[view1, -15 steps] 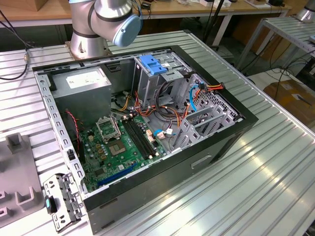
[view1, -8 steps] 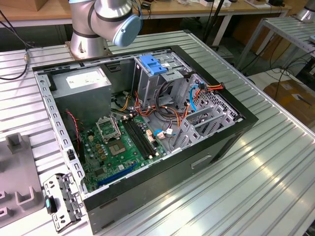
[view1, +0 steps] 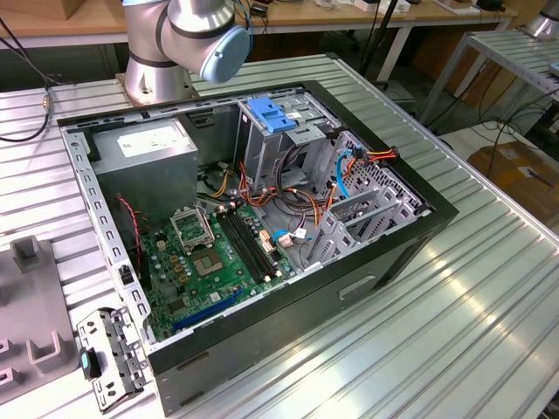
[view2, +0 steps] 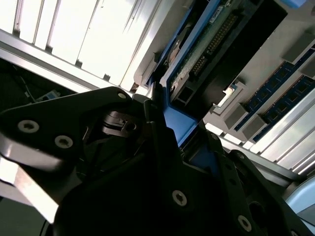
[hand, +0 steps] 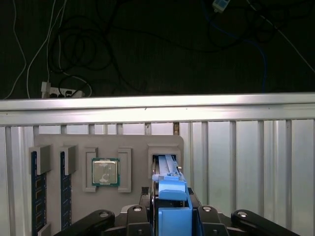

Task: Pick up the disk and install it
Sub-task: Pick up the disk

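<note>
Has the disk (hand: 172, 194) edge-on in the gripper (hand: 173, 223), which is opening around its blue carrier rail, at a slot of the grey tray (hand: 133, 145). Shows, in the second wrist view, a green circuit board on a dark body.

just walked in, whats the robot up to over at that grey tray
The arm's gripper is at the grey parts tray and is opening around the blue-railed disk. The disk stands on edge at its slot in the tray, alongside a processor chip and memory sticks. The open computer case sits on the ribbed metal table, and the disk is not yet installed in it.
</note>
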`<state>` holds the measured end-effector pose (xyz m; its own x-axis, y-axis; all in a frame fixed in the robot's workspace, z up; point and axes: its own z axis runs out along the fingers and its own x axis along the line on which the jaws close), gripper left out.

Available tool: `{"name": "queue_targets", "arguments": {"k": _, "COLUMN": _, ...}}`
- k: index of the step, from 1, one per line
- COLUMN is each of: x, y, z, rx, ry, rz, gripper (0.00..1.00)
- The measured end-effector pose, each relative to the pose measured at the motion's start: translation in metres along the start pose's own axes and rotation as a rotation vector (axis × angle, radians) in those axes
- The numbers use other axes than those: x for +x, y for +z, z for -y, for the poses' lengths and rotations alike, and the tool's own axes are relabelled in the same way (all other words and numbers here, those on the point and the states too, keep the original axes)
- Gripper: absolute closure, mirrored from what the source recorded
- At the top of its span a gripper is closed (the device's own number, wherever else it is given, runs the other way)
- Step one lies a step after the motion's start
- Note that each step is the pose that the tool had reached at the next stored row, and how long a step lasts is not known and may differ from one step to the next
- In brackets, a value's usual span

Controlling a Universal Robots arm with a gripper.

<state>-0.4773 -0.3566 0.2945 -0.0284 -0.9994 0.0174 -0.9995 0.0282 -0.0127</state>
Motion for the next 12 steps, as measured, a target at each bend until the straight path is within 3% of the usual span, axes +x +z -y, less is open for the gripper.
{"name": "queue_targets", "arguments": {"k": 12, "x": 0.0000, "y": 0.0000, "z": 0.0000, "rx": -0.0001, "ry": 0.005, "rz": -0.0001, "gripper": 0.63}}
